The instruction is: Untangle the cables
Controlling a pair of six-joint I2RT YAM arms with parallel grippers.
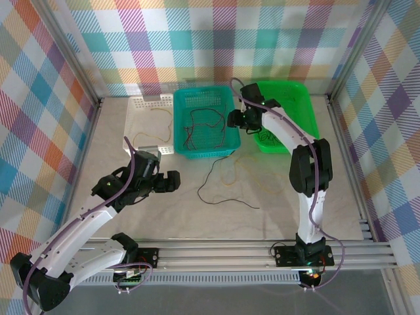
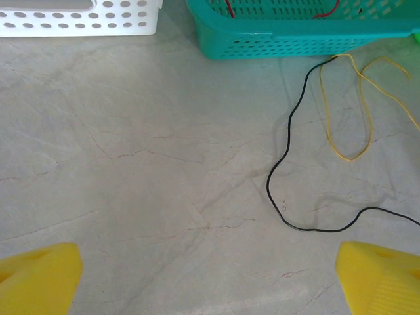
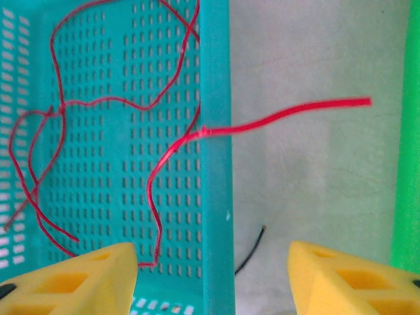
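Observation:
Red cables (image 3: 157, 170) lie looped in the teal basket (image 3: 216, 197), and one red end sticks out over its right wall. My right gripper (image 3: 213, 275) hovers open astride that wall, nothing between its fingers; from above the right gripper (image 1: 237, 119) is at the teal basket's (image 1: 180, 125) right rim. A black cable (image 2: 282, 164) and a yellow cable (image 2: 364, 118) lie loose on the table. My left gripper (image 2: 210, 282) is open and empty, well above bare table to their left; the top view has the left gripper (image 1: 172, 182) left of the black cable (image 1: 216, 177).
A white basket (image 1: 141, 125) holding a yellow cable (image 1: 161, 121) stands left of the teal one. A green basket (image 1: 298, 111) with a dark tangle (image 1: 269, 139) stands to its right. A black cable end (image 3: 252, 249) lies between the teal and green baskets.

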